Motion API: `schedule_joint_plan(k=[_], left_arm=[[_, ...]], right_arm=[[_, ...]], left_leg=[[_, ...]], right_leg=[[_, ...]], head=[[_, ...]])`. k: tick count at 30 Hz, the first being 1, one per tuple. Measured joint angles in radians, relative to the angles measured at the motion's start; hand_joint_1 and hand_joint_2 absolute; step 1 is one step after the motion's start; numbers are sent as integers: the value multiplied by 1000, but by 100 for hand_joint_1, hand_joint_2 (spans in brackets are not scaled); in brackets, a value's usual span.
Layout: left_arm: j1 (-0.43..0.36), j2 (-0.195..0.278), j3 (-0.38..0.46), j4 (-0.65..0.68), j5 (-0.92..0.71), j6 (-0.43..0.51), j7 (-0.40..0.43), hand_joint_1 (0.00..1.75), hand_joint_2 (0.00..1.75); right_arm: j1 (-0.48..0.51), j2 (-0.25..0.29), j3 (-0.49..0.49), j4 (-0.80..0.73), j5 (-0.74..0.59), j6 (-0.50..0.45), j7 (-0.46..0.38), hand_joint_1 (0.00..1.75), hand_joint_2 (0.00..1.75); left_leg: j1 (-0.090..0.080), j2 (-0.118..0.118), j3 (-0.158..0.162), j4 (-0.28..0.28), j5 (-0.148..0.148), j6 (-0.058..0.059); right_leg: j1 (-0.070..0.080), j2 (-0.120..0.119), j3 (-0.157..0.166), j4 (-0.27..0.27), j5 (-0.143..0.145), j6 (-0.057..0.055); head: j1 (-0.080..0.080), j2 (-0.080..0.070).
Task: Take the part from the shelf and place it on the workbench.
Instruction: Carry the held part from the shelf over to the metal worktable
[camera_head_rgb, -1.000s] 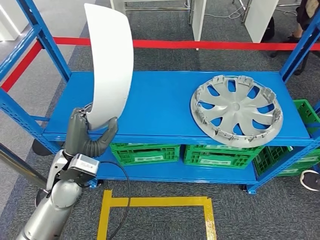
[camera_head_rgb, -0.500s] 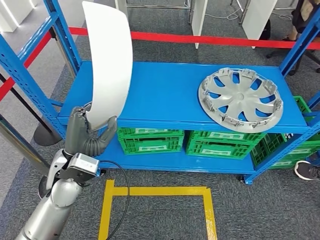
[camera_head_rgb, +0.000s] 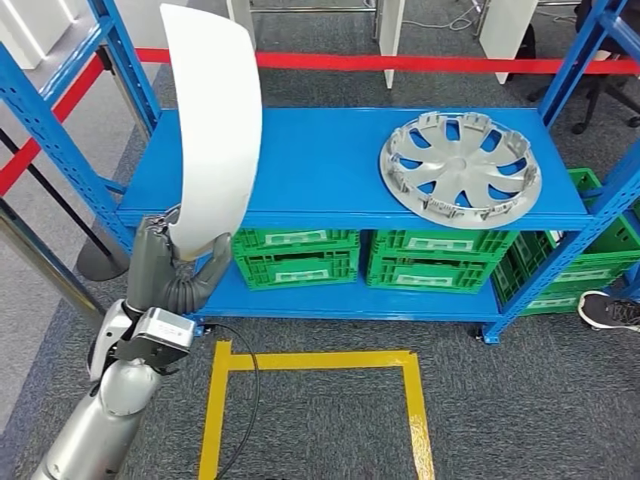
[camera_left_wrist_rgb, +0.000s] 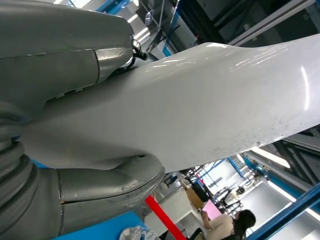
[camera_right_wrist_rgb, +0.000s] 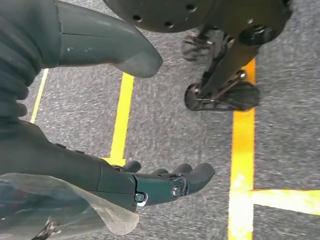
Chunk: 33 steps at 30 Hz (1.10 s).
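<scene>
One curved white panel (camera_head_rgb: 213, 125), the part, stands upright in the left hand (camera_head_rgb: 170, 268), raised in front of the blue shelf (camera_head_rgb: 324, 165) at that shelf's left end. The thumb presses the panel's lower edge from the near side and the fingers (camera_head_rgb: 152, 262) wrap behind it, so the hand grips the part firmly; the left wrist view shows the same clamp, thumb below and fingers above the glossy white surface (camera_left_wrist_rgb: 211, 105). A silver hubcap (camera_head_rgb: 460, 165) lies flat on the shelf's top deck, toward its right end, well apart from the panel. Green crates (camera_head_rgb: 296, 254) sit on the shelf's lower level. A yellow taped rectangle (camera_head_rgb: 317, 362) marks the carpet in front of the shelf, and a red barrier strip (camera_head_rgb: 423, 63) runs behind it. The right hand (camera_right_wrist_rgb: 151, 182) hangs over the carpet beside a yellow line (camera_right_wrist_rgb: 241, 150), its fingers apart and holding nothing.
</scene>
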Motion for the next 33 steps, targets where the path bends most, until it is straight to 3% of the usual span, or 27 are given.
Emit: schedule_joint_plan(k=[1,3,5,6,8,9,10,11,13,14,16,17,18,20,21,22,24,25,26,28,29,30,31,33], left_arm=[[0,0,0,0,0,0,0,175,175],[0,1,0,0,0,0,0,175,175],[-1,0,0,-1,0,0,0,175,175],[-1,0,0,-1,0,0,0,175,175],[-1,-1,0,-1,0,0,0,175,175],[-2,-1,0,-1,0,0,0,175,175],[-2,-2,0,-1,0,0,0,175,175],[-2,-2,0,-1,0,0,0,175,175],[-2,-3,0,-2,0,0,0,175,175],[-2,-3,0,-2,0,0,0,175,175],[-1,-3,0,-2,0,0,0,175,175],[-1,-3,0,-2,0,0,0,175,175],[-1,-3,0,-2,0,0,0,175,175],[-1,-3,0,-2,0,0,0,175,175],[-1,-3,0,-3,0,0,0,175,175],[-1,-3,0,-3,0,0,0,175,175],[-1,-2,0,-3,0,0,0,175,175],[-1,-2,0,-3,0,0,0,175,175],[-1,-2,1,-3,0,0,0,175,175],[0,-1,1,-3,0,0,0,175,175],[0,-1,1,-3,0,0,0,175,175],[0,0,1,-3,0,0,0,175,175],[0,0,1,-3,0,0,0,175,175],[0,0,1,-3,0,0,0,175,175]], right_arm=[[0,0,0,0,0,0,0,0,175],[0,0,0,0,0,0,0,0,175],[0,0,0,0,0,0,0,0,175],[1,0,0,0,0,0,0,0,175],[2,0,0,0,0,0,0,0,175],[3,0,0,0,0,0,0,0,175],[4,1,0,1,0,0,0,0,175],[4,1,0,1,1,1,0,0,175],[4,2,0,0,1,1,0,0,175],[4,2,0,0,0,0,0,0,175],[4,2,0,0,0,0,0,0,175],[3,2,0,1,0,0,0,0,175],[2,2,0,1,0,0,0,0,175],[-1,2,0,1,0,0,0,0,175],[-3,2,0,1,0,0,0,0,175],[-4,2,0,1,0,0,0,0,175],[-2,2,0,1,0,0,0,0,175],[-1,2,0,1,0,0,0,0,175],[0,2,0,1,0,0,0,0,175],[-1,2,0,1,0,0,0,0,175],[-1,2,0,1,0,0,0,0,175],[-1,2,0,1,0,0,0,0,175],[-1,2,0,1,0,0,0,0,175],[-1,2,0,1,0,0,0,0,175]], left_leg=[[3,0,24,-15,28,-1],[6,0,112,-130,68,0],[5,-2,192,-256,55,9],[1,-3,208,-287,45,15],[-2,-3,200,-298,55,29],[-3,-1,190,-301,66,38],[-2,2,177,-304,80,47],[-2,4,164,-306,93,54],[-5,5,132,-305,118,61],[-7,6,116,-303,131,61],[-8,7,81,-299,154,58],[-8,7,66,-296,165,56],[-9,7,52,-292,176,52],[-11,7,30,-282,195,43],[-12,7,23,-278,204,39],[-12,8,18,-276,213,35],[-10,7,8,-271,216,25],[-9,6,1,-253,189,20],[-8,5,-8,-219,146,15],[-5,4,-29,-94,35,7],[-4,4,-33,-34,7,5],[-3,3,-29,9,3,4],[-3,3,-11,15,23,5],[-3,2,69,-74,73,11]], right_leg=[[0,0,-17,6,8,2],[1,1,-47,21,22,9],[2,3,-65,32,35,20],[1,4,-70,33,43,26],[-4,4,-77,33,56,40],[-7,5,-85,41,44,45],[-8,6,-98,64,11,49],[-10,7,-113,105,-39,52],[-10,8,-140,225,-136,57],[-10,8,-145,281,-154,58],[-9,8,-121,320,-119,60],[-10,8,-84,288,-87,60],[-10,8,-29,222,-69,58],[-8,9,86,63,-81,53],[-7,10,118,10,-96,50],[-5,10,126,-13,-104,46],[-5,8,105,-13,-95,32],[-5,5,95,-12,-85,22],[-6,2,84,-12,-73,14],[-5,-1,62,-11,-48,6],[-4,-1,48,-9,-35,6],[-3,-2,31,-5,-21,6],[-2,-2,11,0,-10,7],[-2,-2,-25,13,8,10]], head=[[0,0],[0,0],[1,0],[1,0],[1,0],[1,0],[2,0],[4,0],[7,0],[8,0],[9,0],[8,0],[9,0],[8,0],[8,0],[8,0],[8,0],[7,0],[6,0],[4,0],[4,0],[4,0],[3,0],[3,0]])
